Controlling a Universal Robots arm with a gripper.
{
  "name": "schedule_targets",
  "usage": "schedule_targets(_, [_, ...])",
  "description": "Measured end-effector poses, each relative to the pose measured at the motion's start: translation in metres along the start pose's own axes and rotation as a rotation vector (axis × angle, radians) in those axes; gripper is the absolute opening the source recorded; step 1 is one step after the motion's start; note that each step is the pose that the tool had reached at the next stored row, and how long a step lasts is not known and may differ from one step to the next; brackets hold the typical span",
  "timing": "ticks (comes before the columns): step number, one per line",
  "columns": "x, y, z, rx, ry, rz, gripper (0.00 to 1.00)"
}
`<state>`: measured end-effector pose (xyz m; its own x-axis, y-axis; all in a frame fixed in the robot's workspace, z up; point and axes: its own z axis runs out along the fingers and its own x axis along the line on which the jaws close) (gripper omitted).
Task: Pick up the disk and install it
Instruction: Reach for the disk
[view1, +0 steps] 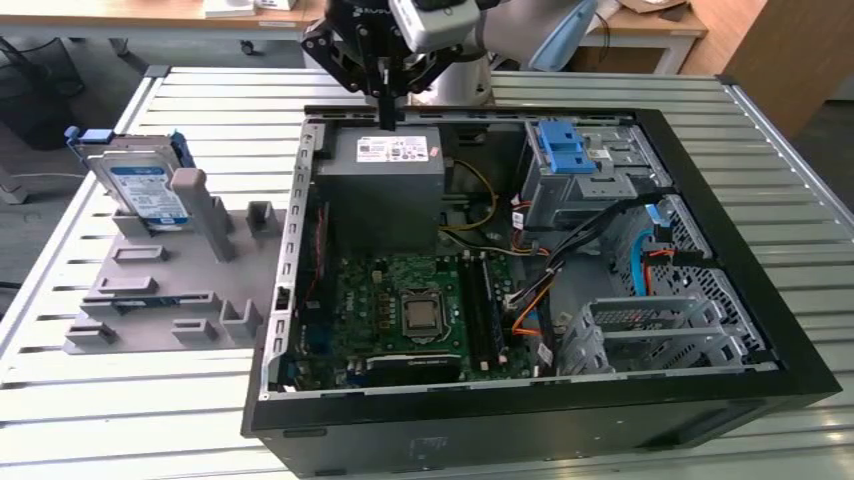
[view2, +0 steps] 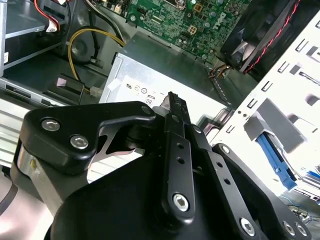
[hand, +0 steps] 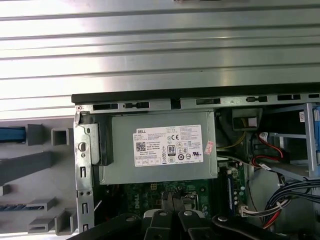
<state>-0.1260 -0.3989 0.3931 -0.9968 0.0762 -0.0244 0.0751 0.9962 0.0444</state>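
The disk (view1: 140, 185), silver with a white-and-blue label and blue rails, stands upright in a grey holder (view1: 160, 290) at the exterior view's left, outside the computer case. My gripper (view1: 387, 108) hangs well to the right of it, over the far edge of the case above the power-supply box. Its black fingers are shut together with nothing between them, as both wrist views show (view2: 172, 99) (hand: 171, 202).
The open black computer case (view1: 694, 180) lies on a slatted metal table (view1: 80, 400). Inside are the grey power-supply box (hand: 160, 147), a green motherboard (view1: 414, 305), a grey cage with a blue latch (view1: 567, 155), cables and another metal cage (view1: 654, 330).
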Motion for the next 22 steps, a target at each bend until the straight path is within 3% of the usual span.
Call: schedule_targets(22, [0.008, -0.0006, 0.0004, 0.0001, 0.0003, 0.0, 0.11])
